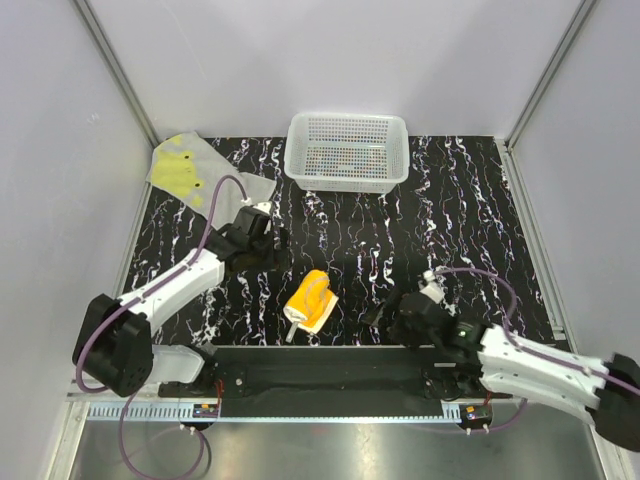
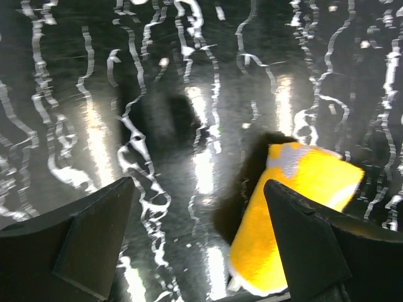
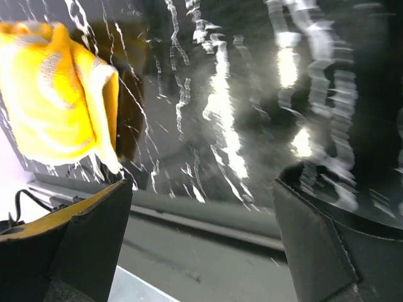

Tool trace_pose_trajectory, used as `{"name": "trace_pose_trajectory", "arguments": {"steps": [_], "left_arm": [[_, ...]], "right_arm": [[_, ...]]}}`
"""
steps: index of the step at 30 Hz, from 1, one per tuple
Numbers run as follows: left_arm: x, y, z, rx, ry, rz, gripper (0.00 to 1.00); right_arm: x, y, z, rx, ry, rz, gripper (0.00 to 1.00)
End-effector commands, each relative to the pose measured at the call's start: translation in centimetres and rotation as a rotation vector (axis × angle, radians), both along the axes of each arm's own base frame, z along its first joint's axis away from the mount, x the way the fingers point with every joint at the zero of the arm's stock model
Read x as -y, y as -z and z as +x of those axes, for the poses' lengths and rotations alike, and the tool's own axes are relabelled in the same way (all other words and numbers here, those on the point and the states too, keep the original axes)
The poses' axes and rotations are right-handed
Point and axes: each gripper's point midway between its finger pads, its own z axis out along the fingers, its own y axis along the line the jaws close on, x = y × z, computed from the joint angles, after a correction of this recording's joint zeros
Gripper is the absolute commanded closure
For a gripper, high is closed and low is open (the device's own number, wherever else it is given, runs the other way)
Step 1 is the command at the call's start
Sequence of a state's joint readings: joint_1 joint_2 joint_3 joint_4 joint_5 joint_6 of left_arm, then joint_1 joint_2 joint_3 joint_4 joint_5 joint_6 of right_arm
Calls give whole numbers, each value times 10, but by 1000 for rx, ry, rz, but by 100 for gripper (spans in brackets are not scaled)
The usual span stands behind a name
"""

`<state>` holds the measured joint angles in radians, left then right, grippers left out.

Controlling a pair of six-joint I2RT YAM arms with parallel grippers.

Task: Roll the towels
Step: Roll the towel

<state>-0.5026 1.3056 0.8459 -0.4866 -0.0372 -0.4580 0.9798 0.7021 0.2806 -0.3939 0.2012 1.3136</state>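
Orange towel (image 1: pixel 310 300) is lying between left pincer (image 2: pixel 198 189) and right pincer (image 3: pixel 201 185), both gaping empty, near the desk's (image 1: pixel 450 220) front edge.

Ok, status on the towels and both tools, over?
Left tool open, empty; right tool open, empty. Orange towel looks partly rolled, lying between them. Grey towel spread out, far-left corner. Basket at back, apart from both.

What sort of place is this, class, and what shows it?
Most likely a robotics lab test cell: plain panels on an aluminium frame wall in a marbled table, and the left arm and right arm are mounted at its near edge.
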Motion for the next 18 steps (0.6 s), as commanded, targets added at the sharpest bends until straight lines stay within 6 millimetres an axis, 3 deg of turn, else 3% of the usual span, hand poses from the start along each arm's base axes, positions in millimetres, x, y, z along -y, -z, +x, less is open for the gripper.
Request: {"name": "trace_pose_trajectory", "arguments": {"steps": [1, 2, 4, 5, 7, 8, 10, 11, 15, 16, 18], "left_arm": [[18, 0, 3, 30, 31, -107, 11], [18, 3, 0, 24, 33, -105, 12], [13, 12, -7, 12, 29, -96, 12], [11, 15, -10, 7, 28, -92, 12], [8, 23, -18, -9, 33, -92, 12], [8, 25, -21, -17, 33, -94, 13], [7, 34, -30, -41, 38, -102, 14], [8, 37, -33, -47, 39, -108, 14], [18, 45, -45, -58, 67, -136, 16], [20, 47, -47, -63, 71, -134, 16], [25, 49, -51, -67, 85, -127, 16]], "right_arm": [[-70, -57, 25, 127, -91, 274, 0], [-74, -42, 28, 101, -92, 234, 0], [-91, -51, 38, 142, -105, 277, 0], [-96, -37, 40, 124, -112, 253, 0], [-112, -43, 48, 154, -125, 304, 0], [-117, -28, 49, 131, -136, 283, 0], [-130, -31, 56, 153, -144, 312, 0], [-133, -15, 57, 132, -150, 292, 0], [-149, -3, 61, 137, -162, 347, 0], [-154, -9, 63, 163, -170, 388, 0], [-155, 4, 62, 152, -175, 388, 0]]}}
